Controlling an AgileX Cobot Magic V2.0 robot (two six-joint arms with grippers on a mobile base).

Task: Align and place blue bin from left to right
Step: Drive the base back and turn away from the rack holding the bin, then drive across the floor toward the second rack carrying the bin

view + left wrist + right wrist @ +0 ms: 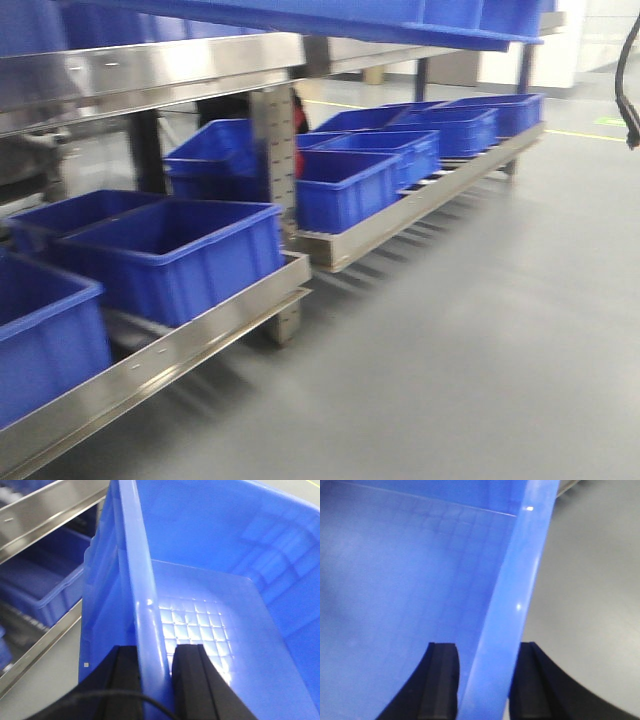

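I hold a blue bin between both arms. In the front view only its edge (300,18) shows, as a blue band across the top. My left gripper (155,652) is shut on the bin's left rim (135,565), one finger outside the wall and one inside over the gridded floor (200,620). Over on the other side, my right gripper (486,652) is shut on the right rim (520,580), with the bin's inside (395,580) to its left. Neither gripper shows in the front view.
A steel rack (160,355) runs from near left to far right, its low shelf carrying several blue bins (180,250), (350,185), (470,120). An upper steel shelf (150,70) hangs above them and a post (275,150) stands between. Grey floor (480,330) lies to the right. A black cable (628,90) dangles at right.
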